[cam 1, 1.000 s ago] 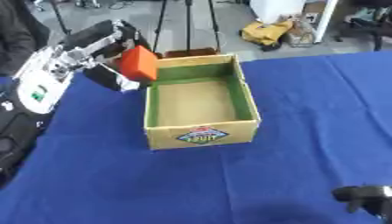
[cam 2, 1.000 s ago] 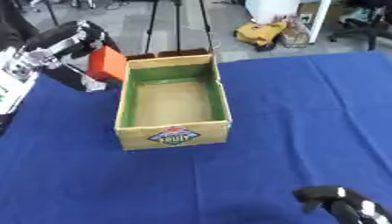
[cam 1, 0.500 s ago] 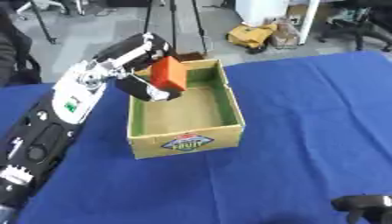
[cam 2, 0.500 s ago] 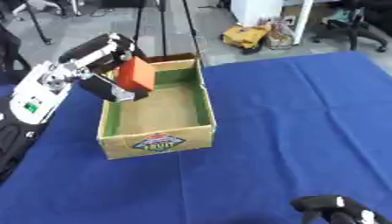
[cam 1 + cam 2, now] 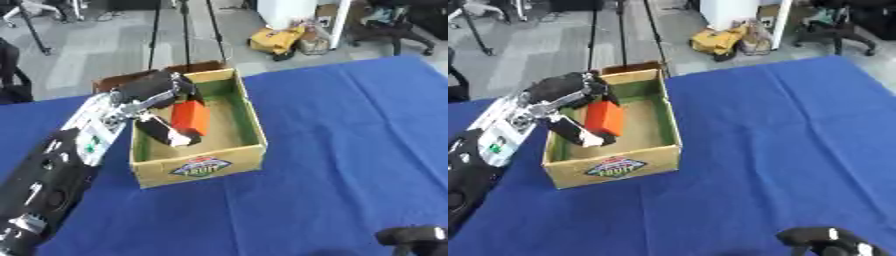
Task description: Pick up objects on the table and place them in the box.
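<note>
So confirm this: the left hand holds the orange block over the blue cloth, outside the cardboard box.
Not quite. The left hand does hold the orange block, but over the inside of the cardboard box, not outside it over the blue cloth. The left eye view shows this.

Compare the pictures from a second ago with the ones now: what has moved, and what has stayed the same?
The left hand, gripping the orange block, carried it from outside the box's left wall over the rim and down inside. It has not let go. The right hand stays idle near the lower right corner; the box stays on the blue tablecloth.
</note>
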